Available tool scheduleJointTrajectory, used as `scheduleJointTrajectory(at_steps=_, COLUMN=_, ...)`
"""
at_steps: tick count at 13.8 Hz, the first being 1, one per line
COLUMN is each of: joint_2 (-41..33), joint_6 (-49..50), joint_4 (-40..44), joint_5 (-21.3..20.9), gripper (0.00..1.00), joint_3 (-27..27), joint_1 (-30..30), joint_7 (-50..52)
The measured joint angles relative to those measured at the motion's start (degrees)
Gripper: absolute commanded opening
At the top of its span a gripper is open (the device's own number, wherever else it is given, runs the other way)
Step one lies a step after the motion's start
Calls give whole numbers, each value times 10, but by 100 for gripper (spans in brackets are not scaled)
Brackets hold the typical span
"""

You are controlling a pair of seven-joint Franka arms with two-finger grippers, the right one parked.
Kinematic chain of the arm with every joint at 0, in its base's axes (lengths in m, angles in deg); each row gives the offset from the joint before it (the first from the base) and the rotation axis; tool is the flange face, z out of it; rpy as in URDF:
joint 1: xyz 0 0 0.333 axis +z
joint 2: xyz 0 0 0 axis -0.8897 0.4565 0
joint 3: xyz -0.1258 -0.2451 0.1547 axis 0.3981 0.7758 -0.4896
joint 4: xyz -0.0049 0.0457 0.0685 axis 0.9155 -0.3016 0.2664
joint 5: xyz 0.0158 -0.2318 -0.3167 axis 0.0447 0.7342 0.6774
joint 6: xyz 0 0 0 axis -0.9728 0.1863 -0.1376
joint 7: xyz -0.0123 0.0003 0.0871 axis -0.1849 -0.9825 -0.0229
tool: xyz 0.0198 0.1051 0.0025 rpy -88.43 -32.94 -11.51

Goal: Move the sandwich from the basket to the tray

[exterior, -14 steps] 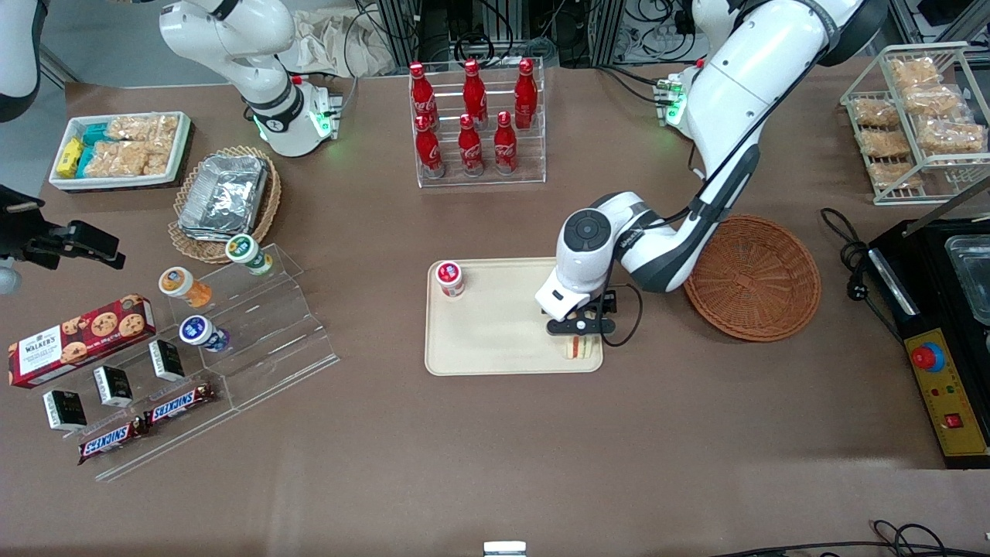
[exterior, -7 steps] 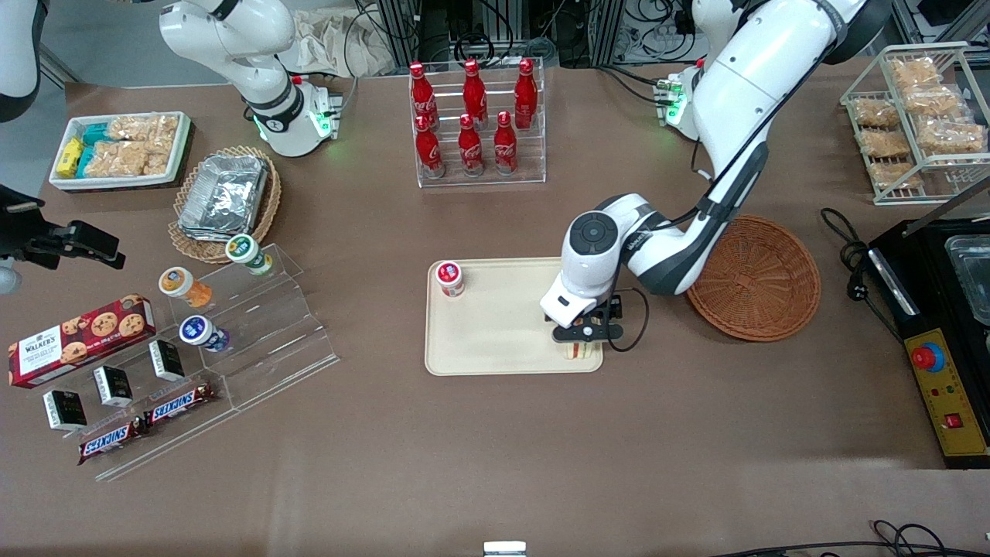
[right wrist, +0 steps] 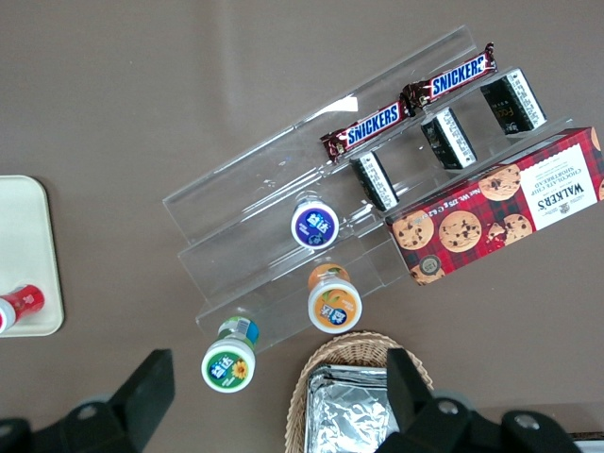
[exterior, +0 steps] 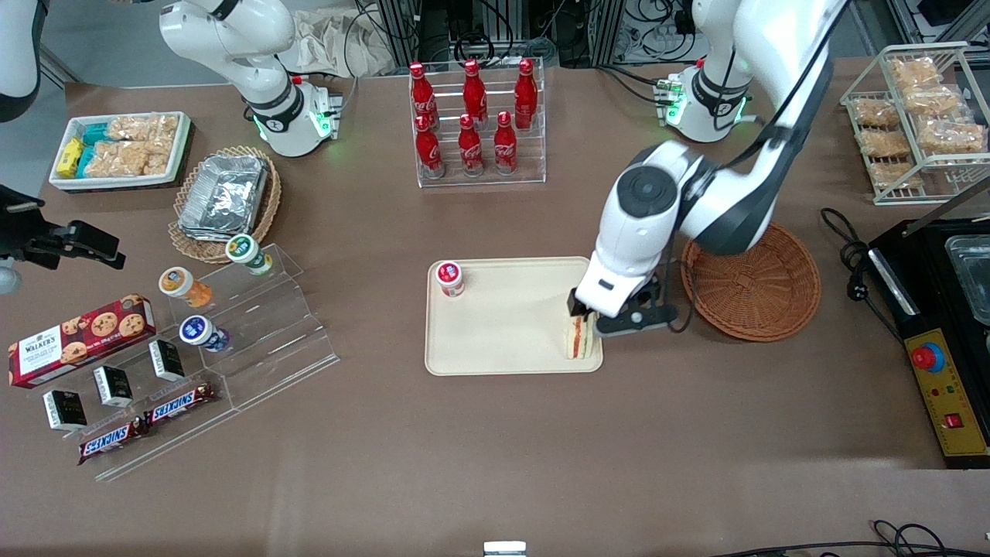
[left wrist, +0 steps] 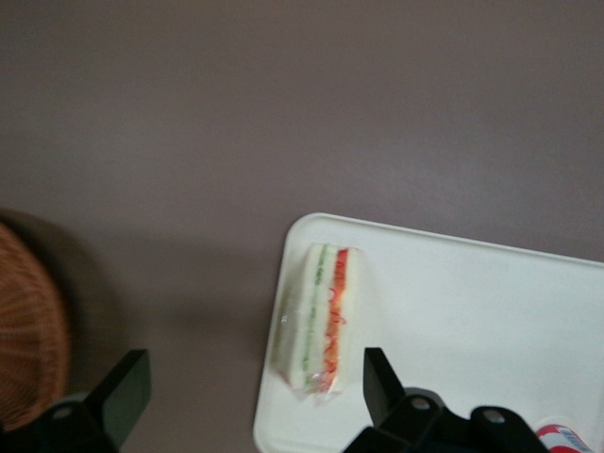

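Note:
The sandwich (exterior: 580, 339) (left wrist: 321, 316), a pale wedge with red and green filling, lies on the cream tray (exterior: 503, 340) (left wrist: 472, 321) in the corner nearest the front camera and the basket. My left gripper (exterior: 602, 319) (left wrist: 253, 392) hangs above it, open, its black fingers (left wrist: 377, 382) spread wide and touching nothing. The reddish-brown wicker basket (exterior: 754, 278) (left wrist: 28, 330) sits beside the tray toward the working arm's end, with nothing in the part that shows.
A small red-lidded jar (exterior: 449, 278) stands in the tray's corner toward the parked arm. A rack of red cola bottles (exterior: 476, 124) stands farther from the front camera. A clear stepped stand (exterior: 247, 340) with snacks lies toward the parked arm's end.
The gripper has risen off the sandwich and drifted toward the basket. The sandwich stays on the tray and now shows more fully.

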Motion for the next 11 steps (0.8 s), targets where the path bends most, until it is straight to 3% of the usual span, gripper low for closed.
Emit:
scheduleJointTrajectory(at_steps=4, joint_2=-119, joint_6=115, joint_4=7, joint_5=113, gripper=100, joint_3=-107, joint_1=-2, joint_7=-162)
scheduleJointTrajectory(at_steps=11, joint_2=-211, joint_6=206, joint_4=5, joint_5=128, gripper=100, joint_3=-248, joint_1=-3, joint_7=-420)
